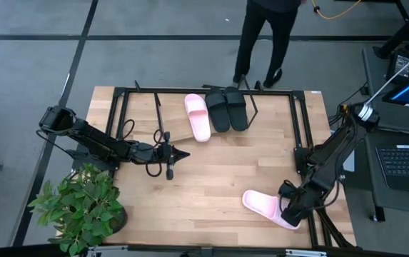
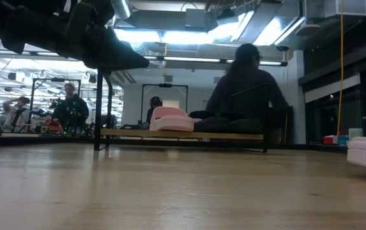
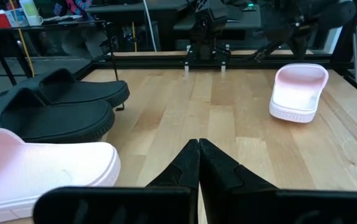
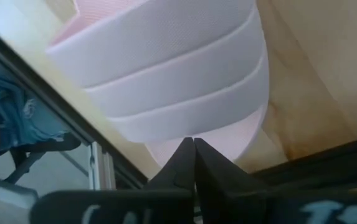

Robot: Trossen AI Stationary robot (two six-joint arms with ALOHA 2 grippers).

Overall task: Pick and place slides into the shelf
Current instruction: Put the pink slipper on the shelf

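Observation:
One pale pink slide (image 1: 268, 208) lies flat on the table near its right front corner; it also shows as the pink slide (image 3: 299, 93). My right gripper (image 1: 290, 216) is shut and points steeply down at its toe end. The shelf (image 1: 175, 120) stands at the table's far side. It carries a second pink slide (image 1: 198, 116) and two black slides (image 1: 227, 109), soles on the slanted board. My left gripper (image 1: 183, 153) is shut and hovers level over the table's left middle, touching nothing. My right gripper's shut fingertips (image 4: 194, 144) stand at the pink slide's toe end (image 4: 228, 134), just under the edge of its wide strap (image 4: 166, 62). They come from above, slanting in from the table's right side. Whether they touch the slide I cannot tell.
A black metal frame (image 1: 118, 93) runs along the table's edges, close to my right arm. A potted plant (image 1: 83, 207) stands at the near left corner. A person (image 1: 265, 43) stands beyond the far edge. Bare wood (image 1: 211, 178) lies between the two grippers.

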